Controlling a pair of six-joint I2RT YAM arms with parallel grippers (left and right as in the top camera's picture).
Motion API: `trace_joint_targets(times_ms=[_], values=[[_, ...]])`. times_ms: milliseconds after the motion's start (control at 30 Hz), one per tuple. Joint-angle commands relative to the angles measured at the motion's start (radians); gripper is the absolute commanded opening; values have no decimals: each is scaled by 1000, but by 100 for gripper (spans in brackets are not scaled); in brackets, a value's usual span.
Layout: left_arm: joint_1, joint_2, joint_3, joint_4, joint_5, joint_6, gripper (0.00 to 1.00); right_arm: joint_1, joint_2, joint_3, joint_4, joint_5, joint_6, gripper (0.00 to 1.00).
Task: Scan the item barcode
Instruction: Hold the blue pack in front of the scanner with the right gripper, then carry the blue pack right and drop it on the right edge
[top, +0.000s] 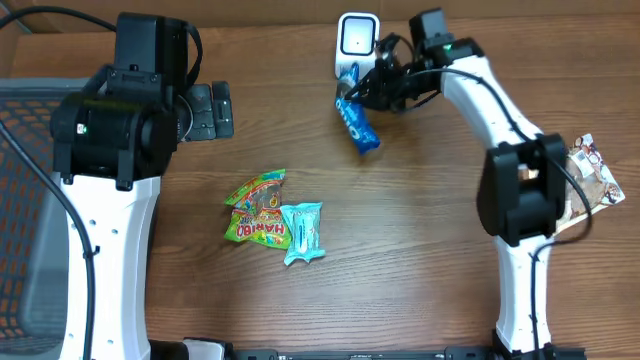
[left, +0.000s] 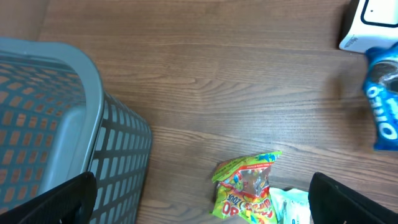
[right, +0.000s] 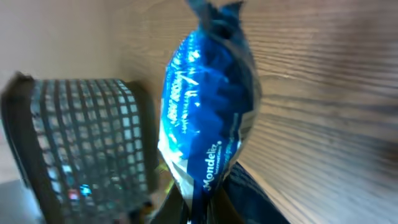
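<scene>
Blue packet (right: 208, 124), centre of the right wrist view: "Mondelez" in white script near its lower end; the white lines above it are too blurred to read.
Same blue packet, right edge of the left wrist view: large white rounded letters, cut off by the frame, seemingly "OREO".
Green bag (top: 258, 208), lower centre of the overhead view: "HARIBO" in red.
Pale blue packet (top: 303, 232), just right of the green bag: print too small to read.
</scene>
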Motion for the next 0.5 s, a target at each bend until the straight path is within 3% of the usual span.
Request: trace_joint_targets(times_ms=[0,133,233,333,467], values=[[3,3,12,-1,-14,22,100,-13,-241,26,-46,79,-175,4],[3,3,12,-1,-14,22,100,-34,-352,26,-134,228,-176,4],[3,3,12,-1,-14,22,100,-38,-429,26,-263,693,-164,4],[3,3,12,-1,-13,22,100,-48,-431,24,-368,938,-97,4],[3,3,12,-1,-14,22,100,-108,-417,-23,-421,978,-31,4]])
